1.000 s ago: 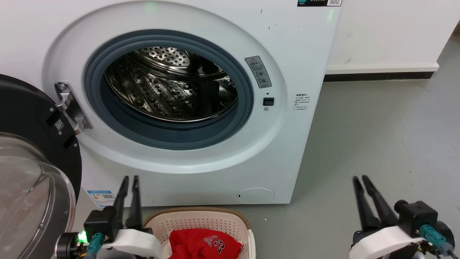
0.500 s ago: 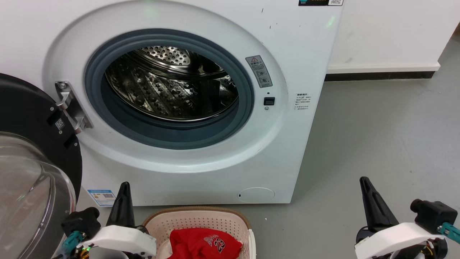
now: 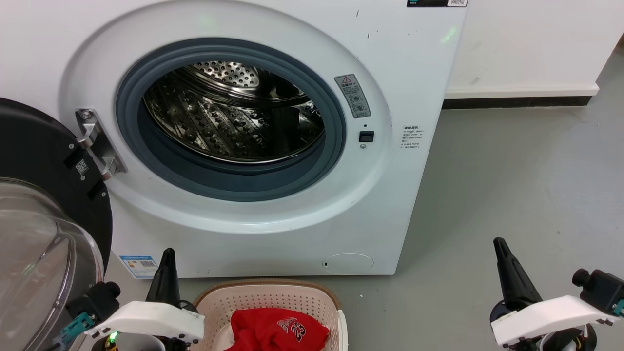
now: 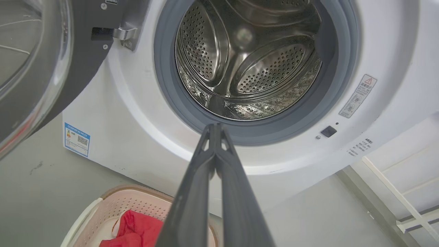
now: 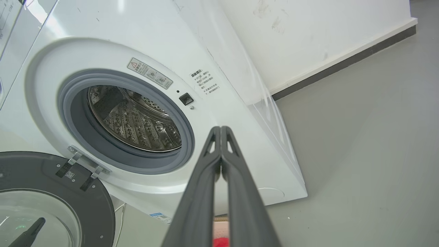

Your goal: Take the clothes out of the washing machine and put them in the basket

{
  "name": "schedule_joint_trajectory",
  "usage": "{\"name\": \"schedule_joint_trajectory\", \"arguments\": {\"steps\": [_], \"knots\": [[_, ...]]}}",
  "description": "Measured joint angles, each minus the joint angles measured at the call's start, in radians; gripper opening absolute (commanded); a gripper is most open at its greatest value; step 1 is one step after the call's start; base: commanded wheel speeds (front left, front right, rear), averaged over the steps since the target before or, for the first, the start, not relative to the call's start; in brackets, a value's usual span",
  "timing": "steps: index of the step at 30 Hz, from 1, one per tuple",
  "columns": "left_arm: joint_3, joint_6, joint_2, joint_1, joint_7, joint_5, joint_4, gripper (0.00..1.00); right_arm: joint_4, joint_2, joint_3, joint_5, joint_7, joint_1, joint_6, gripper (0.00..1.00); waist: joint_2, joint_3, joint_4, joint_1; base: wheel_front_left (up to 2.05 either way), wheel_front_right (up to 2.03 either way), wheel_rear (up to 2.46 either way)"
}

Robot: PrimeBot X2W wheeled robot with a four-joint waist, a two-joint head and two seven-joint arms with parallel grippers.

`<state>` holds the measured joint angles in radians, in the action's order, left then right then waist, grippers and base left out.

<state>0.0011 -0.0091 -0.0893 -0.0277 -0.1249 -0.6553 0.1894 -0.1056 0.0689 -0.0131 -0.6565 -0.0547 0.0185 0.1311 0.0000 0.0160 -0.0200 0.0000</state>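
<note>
The white washing machine [image 3: 399,63] stands with its glass door [image 3: 44,234] swung open to the left; its steel drum [image 3: 229,112] holds nothing I can see. The red clothes [image 3: 275,331] with a white "23" lie in the cream basket [image 3: 273,296] on the floor in front of it. My left gripper [image 3: 168,253] sits just left of the basket, fingers touching at the tips, empty. My right gripper [image 3: 498,242] hovers over bare floor at the lower right, also shut and empty. The left wrist view has the shut left gripper [image 4: 214,126] before the drum [image 4: 247,58], basket [image 4: 133,206] and clothes [image 4: 140,226] below.
Grey floor [image 3: 512,170] spreads to the right of the washer, bounded by a white wall with a dark skirting [image 3: 516,103]. The open door takes up the space at the left. In the right wrist view the shut right gripper [image 5: 220,128] points at the washer front [image 5: 219,113].
Both grippers have rolled about their own axes, so each pair of fingers now shows edge-on as one, and both wrists have stayed at about the same height in the view. The clothes and basket have not moved.
</note>
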Motion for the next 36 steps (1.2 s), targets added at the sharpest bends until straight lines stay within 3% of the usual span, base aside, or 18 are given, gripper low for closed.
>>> {"name": "schedule_joint_trajectory", "arguments": {"steps": [36], "knots": [[0.053,-0.057,0.017,-0.038,0.114,-0.454,0.027,0.00,-0.063,0.009,0.034,-0.476,0.057,-0.059,0.000,0.00,0.0000,-0.007,0.007,0.0000,0.00,0.00,0.00]]}}
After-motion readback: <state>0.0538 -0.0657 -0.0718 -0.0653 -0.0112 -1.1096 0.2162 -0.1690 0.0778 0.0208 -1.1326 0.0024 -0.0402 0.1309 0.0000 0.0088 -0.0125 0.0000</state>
